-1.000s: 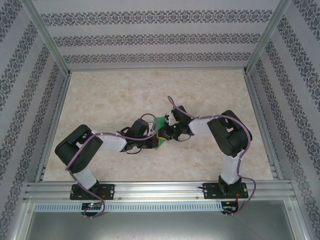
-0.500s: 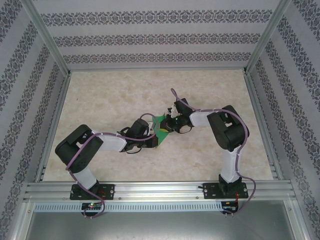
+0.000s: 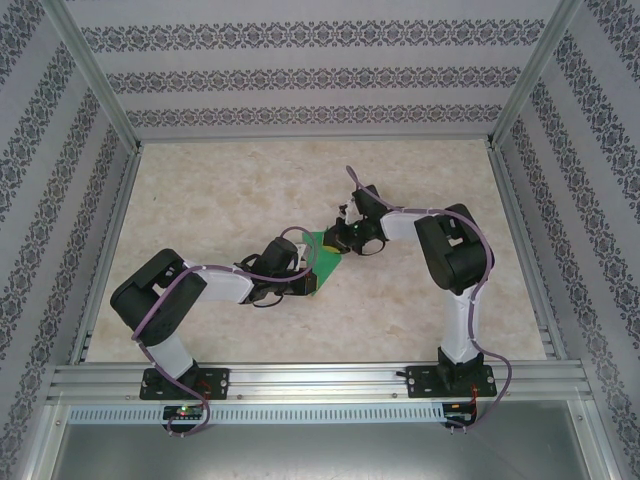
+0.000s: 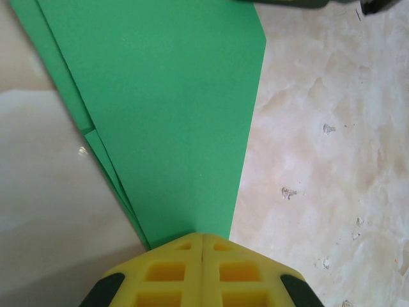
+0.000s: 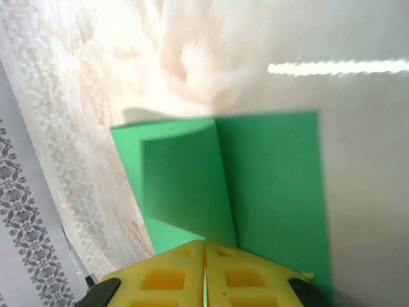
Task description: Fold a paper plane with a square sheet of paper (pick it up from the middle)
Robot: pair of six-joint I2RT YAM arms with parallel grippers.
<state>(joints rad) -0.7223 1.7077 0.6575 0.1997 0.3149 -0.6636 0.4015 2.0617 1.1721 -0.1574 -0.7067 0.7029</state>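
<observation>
Smooth green folded paper point(image 4: 172, 109), sharp creases, pinched by left gripper point(image 4: 202, 238) and right gripper point(image 5: 205, 245), marbled beige bench point(image 3: 220, 190), patterned walls point(image 3: 320, 80)

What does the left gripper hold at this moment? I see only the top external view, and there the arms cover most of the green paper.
Observer: In the left wrist view, the left gripper is shut on the narrow end of the green paper.
Operator: Is the paper one flat layer there?
Observer: No. Several layered edges show along its left side, so it is already folded.
Operator: And the right gripper?
Observer: In the right wrist view, the right gripper is shut on the paper's edge, right at a straight crease. The flap left of the crease looks bent, not flat.
</observation>
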